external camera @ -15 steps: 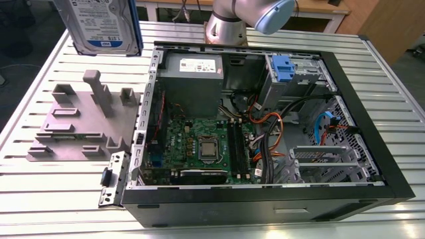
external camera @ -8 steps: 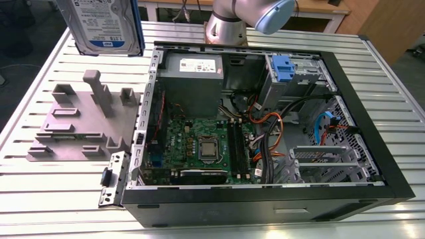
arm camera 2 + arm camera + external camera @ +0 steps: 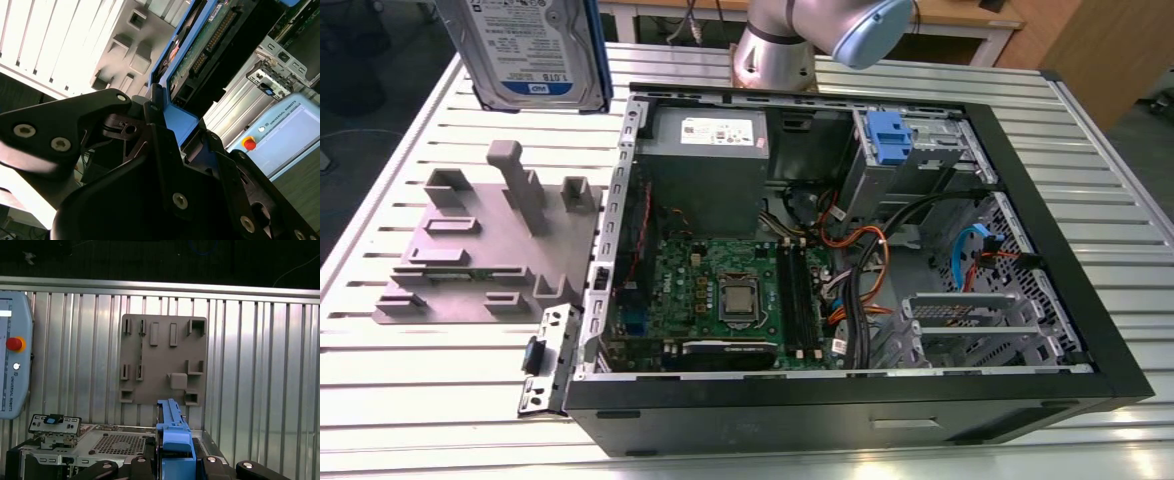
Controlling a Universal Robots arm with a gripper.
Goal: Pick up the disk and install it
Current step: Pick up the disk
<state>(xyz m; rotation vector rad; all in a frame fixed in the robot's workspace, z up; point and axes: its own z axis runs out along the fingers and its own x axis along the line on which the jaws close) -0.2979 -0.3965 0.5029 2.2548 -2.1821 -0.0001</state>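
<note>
Exterior view: carries the disk [image 3: 534,50] raised, outside the open computer case [image 3: 827,410]. Second wrist view: clenches the gripper [image 3: 166,117] on its blue rail [image 3: 182,124], drive-body straight ahead of the tool. Judged picked up; not yet seated in the case.

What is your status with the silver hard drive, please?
Gripper shut on blue-railed silver metal hard drive. Drive aloft near grey plastic fixture. Not yet in open black computer case.

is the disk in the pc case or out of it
Out. The disk hangs above the table, outside the open case; in the second wrist view the hand is clamped on its blue rail.
</note>
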